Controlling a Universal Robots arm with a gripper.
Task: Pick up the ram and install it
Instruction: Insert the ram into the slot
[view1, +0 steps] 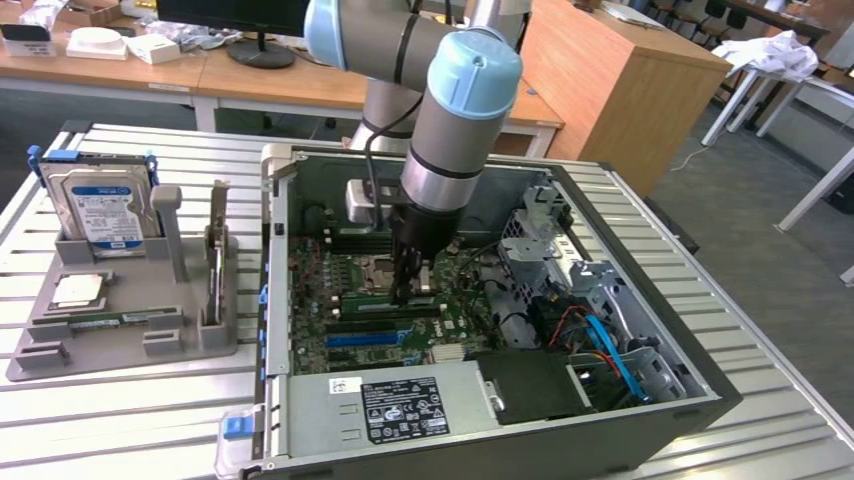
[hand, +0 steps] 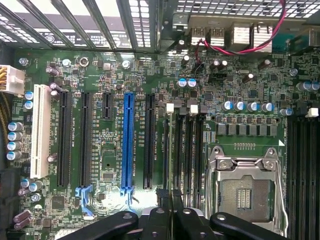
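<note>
Your gripper is down inside the open computer case, low over the motherboard. Its fingers are drawn narrow, and in the wrist view they pinch a thin dark edge that looks like the ram, standing above the memory slots just beside the empty processor socket. At the exterior view's left, a grey holder carries a hard drive.

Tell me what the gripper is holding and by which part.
Cannot be told. The gripper is shut low over the motherboard's memory slots; a thin dark edge between its fingers may be the ram.
</note>
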